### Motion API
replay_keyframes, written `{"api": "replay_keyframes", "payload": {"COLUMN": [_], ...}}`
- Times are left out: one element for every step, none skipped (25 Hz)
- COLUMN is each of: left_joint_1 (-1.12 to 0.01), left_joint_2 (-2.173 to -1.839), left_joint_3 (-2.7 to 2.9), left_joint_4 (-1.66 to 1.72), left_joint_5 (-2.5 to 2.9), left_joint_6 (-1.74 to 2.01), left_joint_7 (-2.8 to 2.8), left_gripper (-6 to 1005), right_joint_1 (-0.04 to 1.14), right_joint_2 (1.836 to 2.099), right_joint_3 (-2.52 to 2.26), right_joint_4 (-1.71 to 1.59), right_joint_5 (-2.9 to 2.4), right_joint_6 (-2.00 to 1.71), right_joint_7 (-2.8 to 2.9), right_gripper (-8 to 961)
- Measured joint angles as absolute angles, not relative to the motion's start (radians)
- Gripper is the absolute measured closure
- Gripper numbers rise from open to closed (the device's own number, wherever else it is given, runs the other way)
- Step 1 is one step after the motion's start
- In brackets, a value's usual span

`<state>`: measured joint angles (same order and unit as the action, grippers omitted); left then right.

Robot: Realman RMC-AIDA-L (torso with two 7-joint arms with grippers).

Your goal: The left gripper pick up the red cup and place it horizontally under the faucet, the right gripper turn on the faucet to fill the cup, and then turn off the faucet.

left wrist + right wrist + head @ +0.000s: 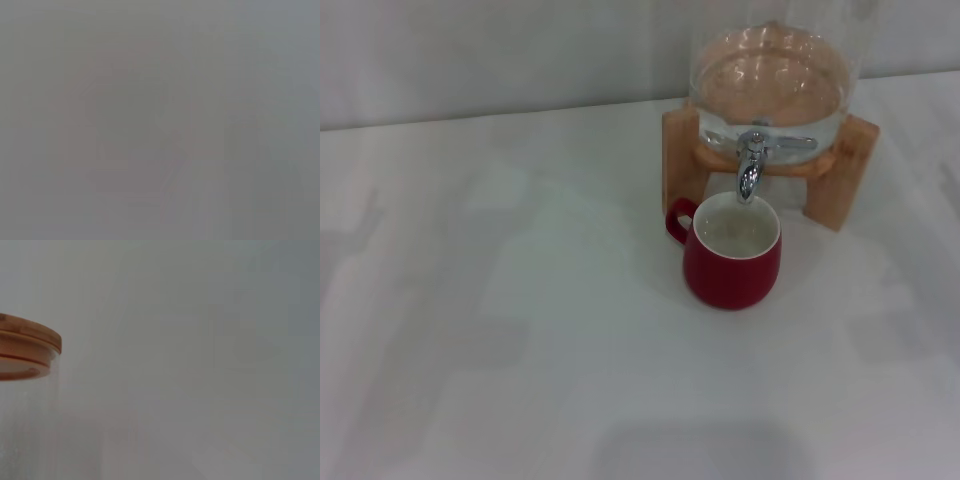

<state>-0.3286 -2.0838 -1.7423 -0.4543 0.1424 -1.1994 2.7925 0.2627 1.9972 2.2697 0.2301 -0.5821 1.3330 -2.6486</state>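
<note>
The red cup (pixel 732 258) stands upright on the white table, its creamy inside showing and its small handle (pixel 678 220) pointing left. Directly above its mouth hangs the chrome faucet (pixel 750 168), fitted to a clear glass jar (pixel 772 80) that rests on a wooden stand (pixel 840 170). The faucet's thin lever (pixel 790 143) points to the right. No water stream is visible. Neither gripper shows in any view. The left wrist view is a featureless grey. In the right wrist view only the jar's wooden lid (pixel 27 352) and glass wall appear.
The white table (pixel 500 330) stretches wide to the left and front of the cup. A pale wall runs behind the jar.
</note>
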Motion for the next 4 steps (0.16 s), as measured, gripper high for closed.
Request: {"api": "replay_keyframes", "payload": {"left_joint_1": [-0.336, -0.345, -0.351, -0.36], "left_joint_2": [-2.084, -2.084, -2.084, -2.084], "left_joint_3": [-1.742, -1.742, -1.743, -1.743], "left_joint_4": [-0.437, -0.415, -0.402, -0.384], "left_joint_5": [0.132, 0.119, 0.11, 0.099], "left_joint_6": [-1.205, -1.208, -1.211, -1.215], "left_joint_7": [2.801, 2.809, 2.811, 2.813], "left_gripper": [123, 123, 123, 123], "right_joint_1": [0.264, 0.265, 0.266, 0.268], "right_joint_2": [1.996, 1.995, 1.993, 1.992], "right_joint_3": [2.272, 2.274, 2.276, 2.278], "right_joint_4": [0.23, 0.23, 0.23, 0.23], "right_joint_5": [-0.582, -0.582, -0.582, -0.581], "right_joint_6": [1.332, 1.331, 1.331, 1.33], "right_joint_7": [-2.649, -2.649, -2.649, -2.65], "right_gripper": [332, 332, 332, 332]}}
